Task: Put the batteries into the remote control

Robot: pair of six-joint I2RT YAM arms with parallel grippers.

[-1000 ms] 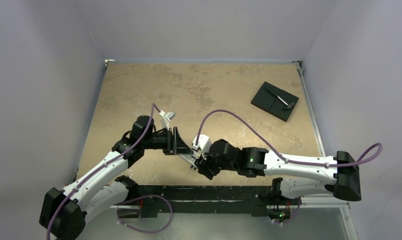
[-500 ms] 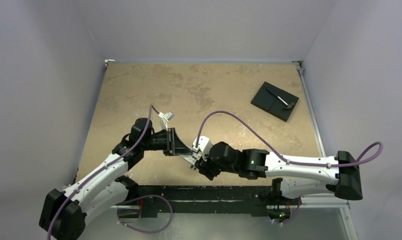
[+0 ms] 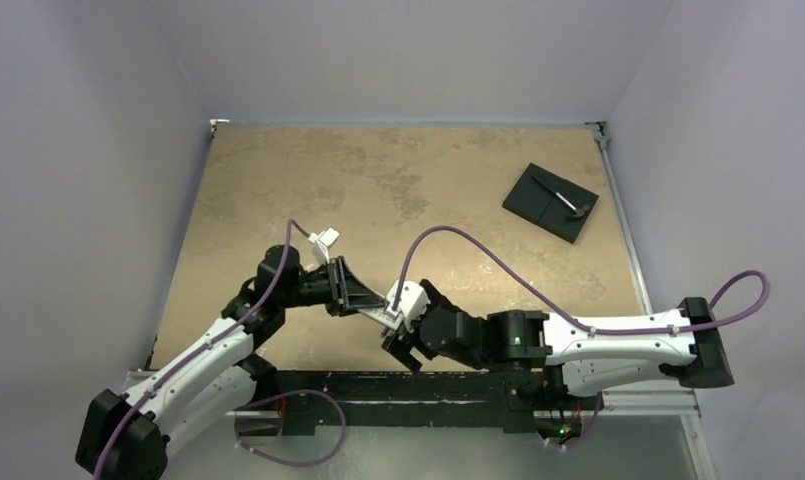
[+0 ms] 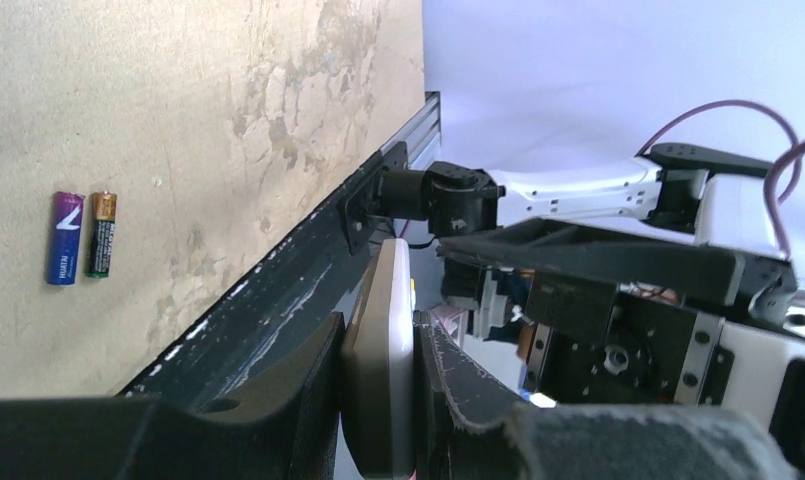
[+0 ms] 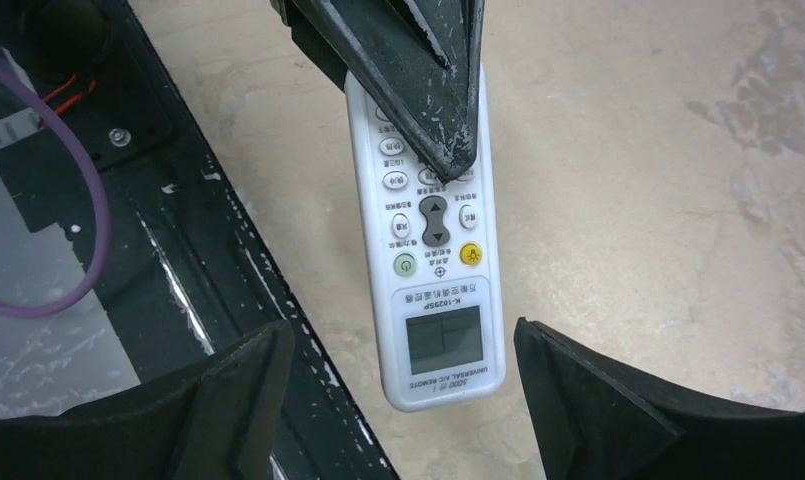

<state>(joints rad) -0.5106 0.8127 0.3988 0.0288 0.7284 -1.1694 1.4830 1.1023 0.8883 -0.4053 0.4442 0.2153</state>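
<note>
Just two batteries (image 4: 66,238), one remote control (image 5: 440,338).

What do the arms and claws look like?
Left arm and right arm: white tapered links, black joint housings, a purple cable looping along each; green light on the right one. Left claw and right claw: black wedge-shaped fingers, scuffed grey.

Table (image 3: 378,170): tan, mottled top. Lying directly on it: black square plate (image 3: 550,202) near the far right corner. Also a purple battery (image 4: 65,238) and a green-and-gold battery (image 4: 102,234), side by side and parallel.
</note>
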